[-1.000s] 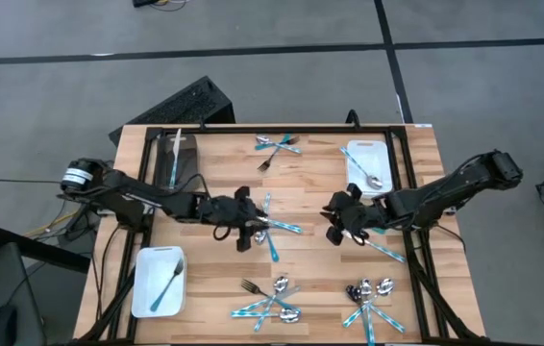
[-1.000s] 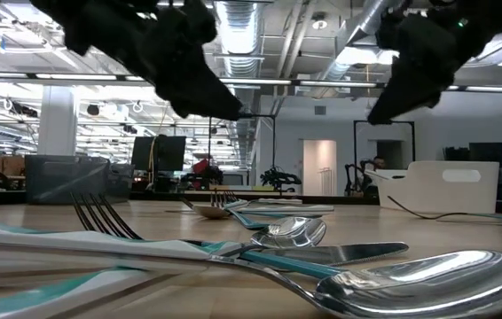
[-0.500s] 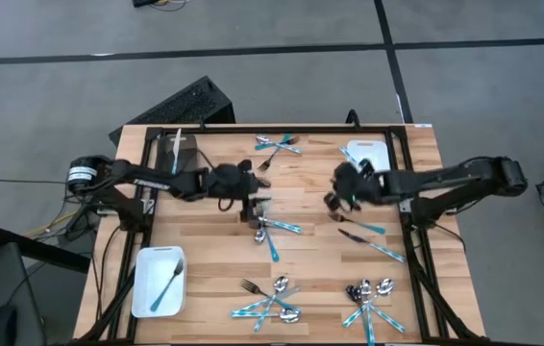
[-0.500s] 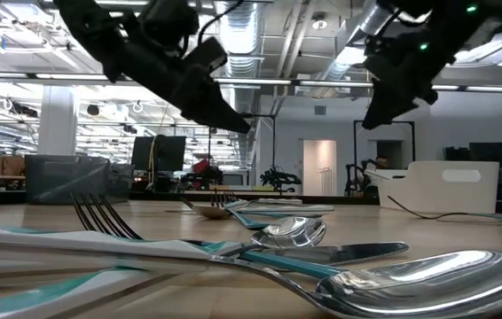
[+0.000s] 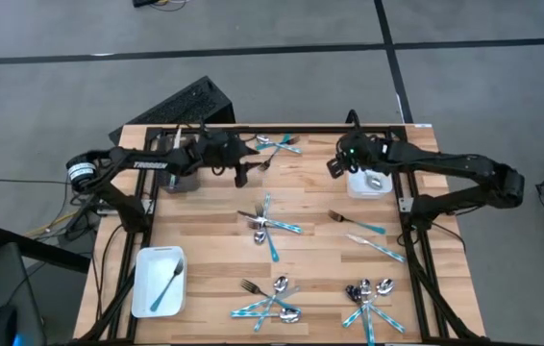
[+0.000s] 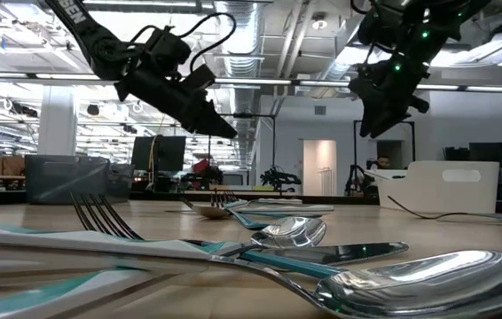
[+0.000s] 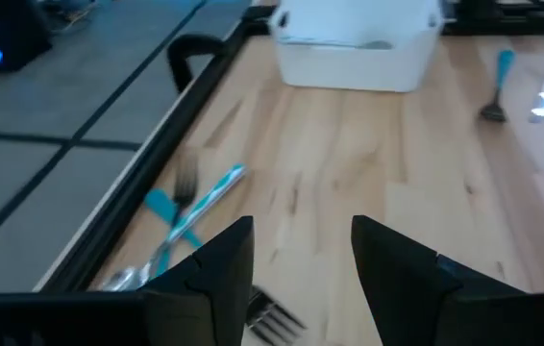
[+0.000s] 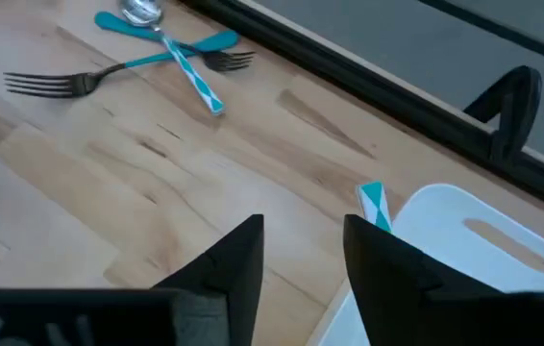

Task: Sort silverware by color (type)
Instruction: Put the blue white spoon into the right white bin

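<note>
A wooden tabletop edged by a black frame stands on grey floor. A white bin sits at its near-left corner, another white bin at the far right, and a dark bin at the far left. A black box lies on the floor beyond the tabletop.

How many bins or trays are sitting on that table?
3: a white bin at the near left corner, another white bin at the far right, mostly under the right arm, and a dark bin at the far left, partly hidden by the left arm.
</note>
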